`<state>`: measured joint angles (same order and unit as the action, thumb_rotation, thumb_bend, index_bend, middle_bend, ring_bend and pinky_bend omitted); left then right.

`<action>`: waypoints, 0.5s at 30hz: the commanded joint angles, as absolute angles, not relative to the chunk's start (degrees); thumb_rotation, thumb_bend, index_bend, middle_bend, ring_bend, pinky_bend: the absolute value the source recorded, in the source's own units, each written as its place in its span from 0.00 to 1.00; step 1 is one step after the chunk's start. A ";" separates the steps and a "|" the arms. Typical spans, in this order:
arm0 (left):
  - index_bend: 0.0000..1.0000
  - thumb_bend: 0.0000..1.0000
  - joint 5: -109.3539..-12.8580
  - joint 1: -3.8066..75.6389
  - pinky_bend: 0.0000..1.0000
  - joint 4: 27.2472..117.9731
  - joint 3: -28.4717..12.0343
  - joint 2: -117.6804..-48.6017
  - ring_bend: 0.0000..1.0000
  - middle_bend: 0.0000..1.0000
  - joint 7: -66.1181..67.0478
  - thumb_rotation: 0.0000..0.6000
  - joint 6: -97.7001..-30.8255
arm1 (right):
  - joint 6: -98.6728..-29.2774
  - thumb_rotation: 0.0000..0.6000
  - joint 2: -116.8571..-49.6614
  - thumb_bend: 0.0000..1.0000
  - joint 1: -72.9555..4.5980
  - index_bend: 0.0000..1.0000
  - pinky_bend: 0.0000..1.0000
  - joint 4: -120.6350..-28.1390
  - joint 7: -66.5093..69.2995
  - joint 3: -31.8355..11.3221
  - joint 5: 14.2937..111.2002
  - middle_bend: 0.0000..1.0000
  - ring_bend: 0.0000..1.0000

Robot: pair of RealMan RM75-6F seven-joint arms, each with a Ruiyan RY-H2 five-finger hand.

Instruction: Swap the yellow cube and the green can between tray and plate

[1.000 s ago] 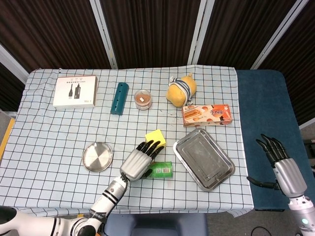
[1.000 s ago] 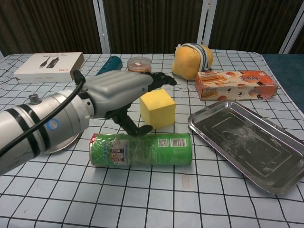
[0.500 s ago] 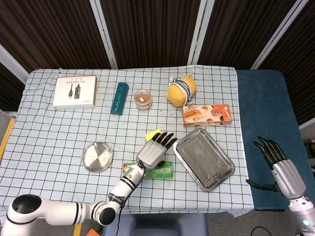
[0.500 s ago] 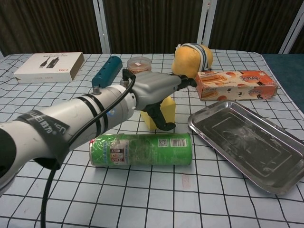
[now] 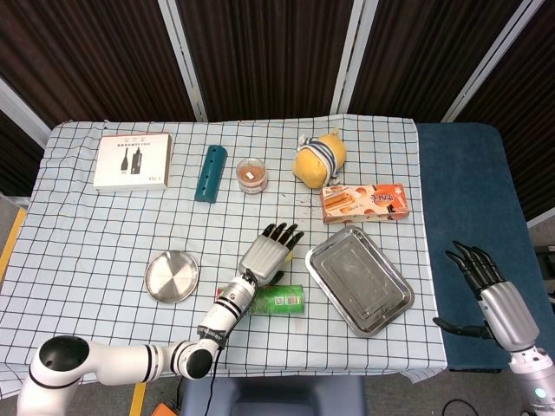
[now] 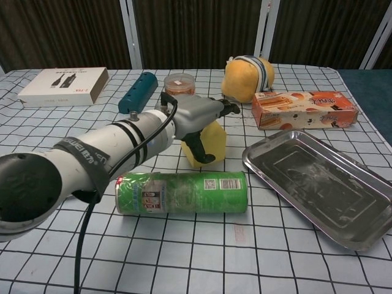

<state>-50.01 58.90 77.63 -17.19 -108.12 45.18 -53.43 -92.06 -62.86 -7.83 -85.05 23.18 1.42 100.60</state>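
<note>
The yellow cube point(image 6: 212, 141) stands on the tablecloth between the round metal plate point(image 5: 172, 276) and the steel tray point(image 5: 358, 279). My left hand point(image 6: 195, 117) lies over its top with fingers stretched out toward the far side and the thumb hanging against its front face. In the head view my left hand point(image 5: 270, 250) hides the cube almost completely. The green can point(image 6: 181, 192) lies on its side on the cloth just in front of the cube, also seen as the green can point(image 5: 282, 300). My right hand point(image 5: 490, 293) hangs open over the table's bare right end, holding nothing.
At the back of the table are a white box point(image 5: 132, 161), a teal block point(image 5: 211, 172), a small brown-lidded jar point(image 5: 251, 175), a yellow plush toy point(image 5: 319, 157) and an orange snack box point(image 5: 365, 203). The tray point(image 6: 318, 184) holds nothing.
My left hand has travelled from beside the can down over the yellow cube, settling on top of it. The cube, can and right hand have stayed put.
</note>
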 commanded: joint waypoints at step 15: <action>0.12 0.34 -63.24 57.71 0.51 62.40 -12.88 -114.41 0.36 0.31 30.92 1.00 -55.84 | -91.58 1.00 -62.84 0.05 -8.08 0.00 0.05 -85.21 22.75 1.69 100.71 0.00 0.00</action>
<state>-62.27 58.01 63.79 -13.40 -113.53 32.08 -55.63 -91.58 -62.84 -8.08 -85.21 22.75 1.69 100.71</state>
